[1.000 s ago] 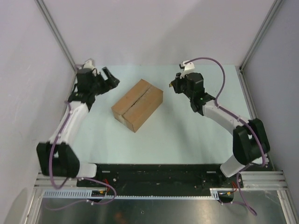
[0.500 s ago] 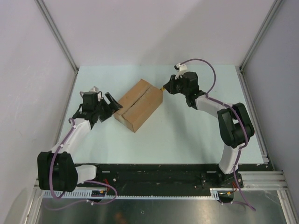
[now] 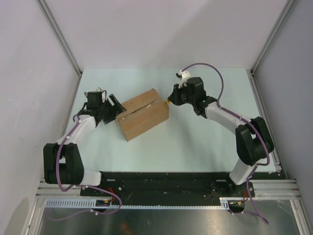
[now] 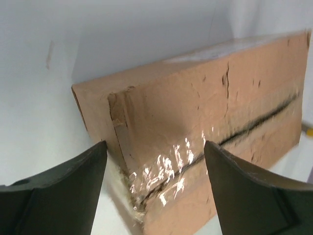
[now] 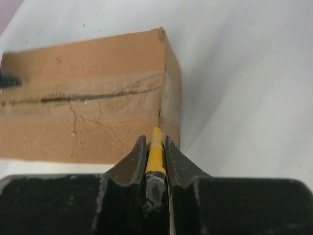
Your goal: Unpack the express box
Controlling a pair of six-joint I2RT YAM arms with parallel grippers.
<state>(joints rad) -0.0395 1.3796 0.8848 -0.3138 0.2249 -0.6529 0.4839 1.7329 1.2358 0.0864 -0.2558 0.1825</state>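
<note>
The express box (image 3: 142,113), a brown taped carton with a dark centre seam, lies at a slant in the middle of the pale table. My left gripper (image 3: 116,106) is open at its left end. In the left wrist view the box (image 4: 205,112) fills the frame, and its near corner sits between the spread fingers of the left gripper (image 4: 155,147). My right gripper (image 3: 170,101) is at the box's right end, shut on a yellow utility knife (image 5: 155,152). The knife tip points at the box's (image 5: 83,112) end edge, just beyond the right gripper (image 5: 155,140).
The table (image 3: 195,142) is walled by white panels at the back and on both sides. A white label (image 4: 210,51) shows on the box's far side. The black base rail (image 3: 161,183) runs along the near edge.
My left arm swung in to the box's left end and its jaws narrowed a little. The right gripper with the knife came up to the right end. The box turned slightly.
</note>
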